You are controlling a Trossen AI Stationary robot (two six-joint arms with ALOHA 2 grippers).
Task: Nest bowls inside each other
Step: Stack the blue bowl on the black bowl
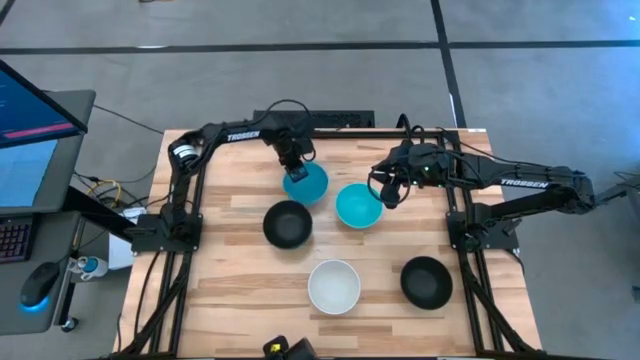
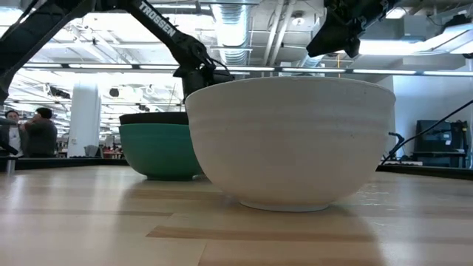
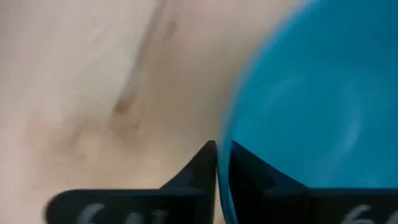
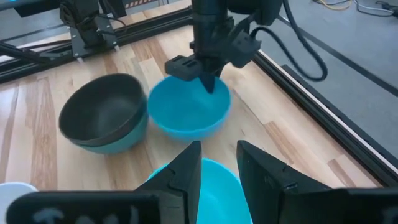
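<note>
My left gripper [image 1: 294, 168] is shut on the far rim of the blue bowl [image 1: 306, 184], which stands at the table's far middle. Right beside it is the cyan bowl [image 1: 358, 205]. My right gripper [image 4: 219, 165] is open, with its fingers over the cyan bowl's right rim [image 4: 208, 186]. I cannot tell whether they touch it. One black bowl [image 4: 102, 109] sits nested in the dark teal bowl [image 4: 118, 142]. The white bowl [image 1: 333, 286] and the second black bowl [image 1: 426, 281] stand on their bases near the table's front edge. My left gripper pinches the blue bowl's rim [image 3: 222, 155] on its far side, with one finger inside the bowl and one outside. The fingers [image 4: 208, 78] come from above and point down. The bowl is upright and level; whether its base is on the table, I cannot tell.
The white bowl [image 2: 292, 140] stands large in the middle of the low view and hides the blue and cyan bowls there. The two arms' frames stand at the table's left and right edges [image 1: 180, 225] [image 1: 480, 225]. Bare wood lies at the near left [image 1: 220, 300]. People stand far off in the room [image 2: 33, 133].
</note>
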